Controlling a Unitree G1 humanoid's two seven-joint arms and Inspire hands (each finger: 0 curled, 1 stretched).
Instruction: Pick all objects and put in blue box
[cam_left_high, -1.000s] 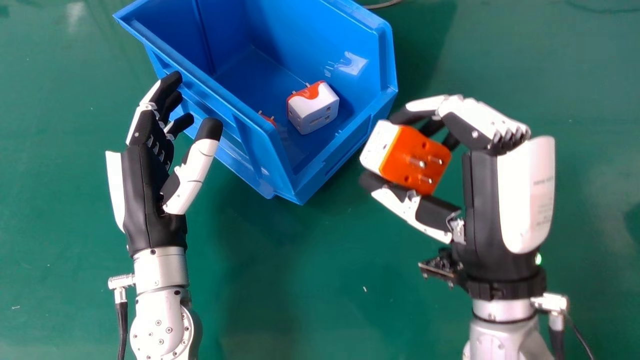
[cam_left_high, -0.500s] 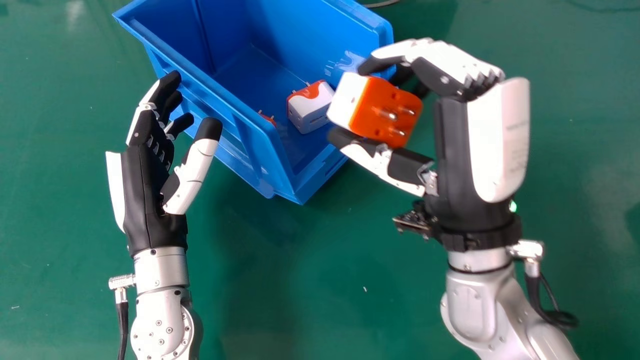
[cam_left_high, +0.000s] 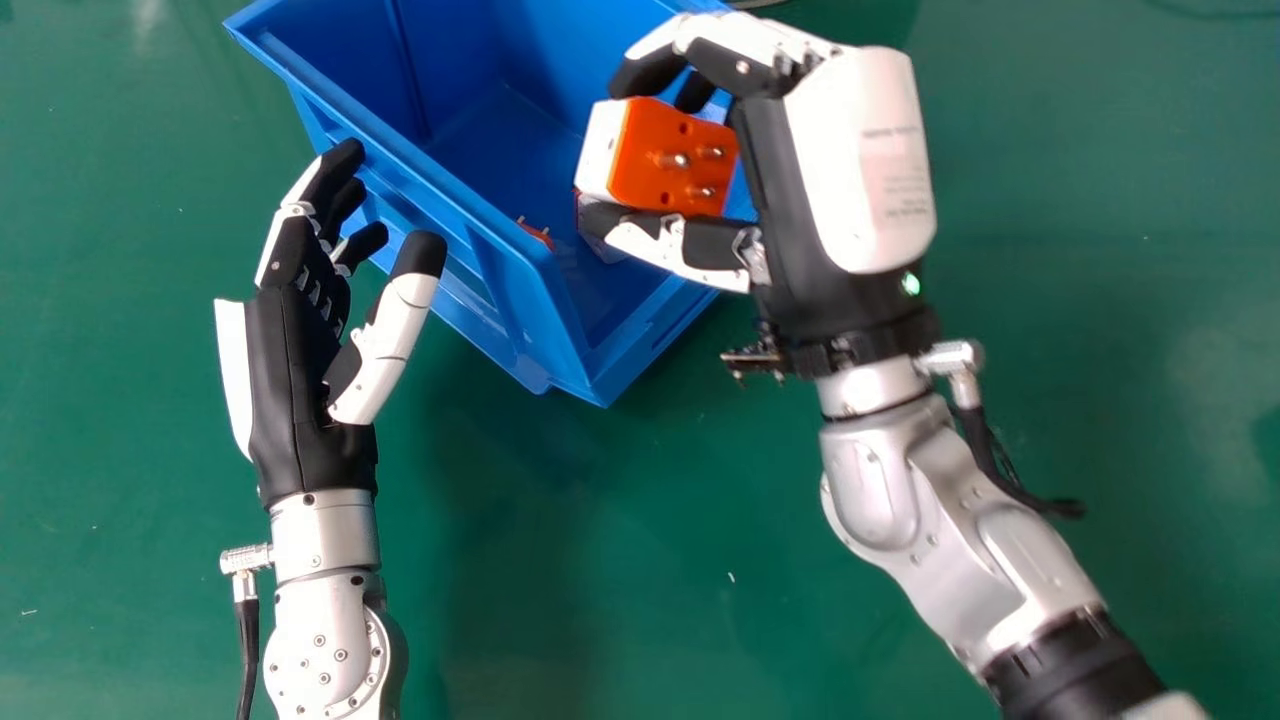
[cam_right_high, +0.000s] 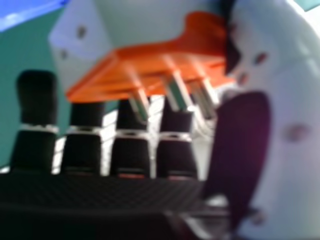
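Observation:
In the head view my right hand (cam_left_high: 800, 170) is over the right part of the blue box (cam_left_high: 490, 235), its fingers and thumb pinching an orange and white plug adapter (cam_left_high: 665, 155) with metal pins. The right hand view shows the same adapter (cam_right_high: 155, 65) held between the fingers and thumb of my right hand (cam_right_high: 245, 150). Inside the box lies a second white adapter (cam_left_high: 600, 240), mostly hidden behind the held one and the thumb. An orange piece with pins (cam_left_high: 537, 234) peeks over the box's near-left wall. My left hand (cam_left_high: 300, 350) stands open beside that wall.
The box's raised left rim (cam_left_high: 400, 160) runs close to the left hand's fingertips. Green table surface (cam_left_high: 600, 560) spreads in front of the box and between the two arms. A cable end (cam_left_high: 755, 3) shows at the far edge.
My right hand, with the adapter, has moved left and away from the robot, from beside the box to over it, now covering most of the white adapter inside. The left hand has barely moved.

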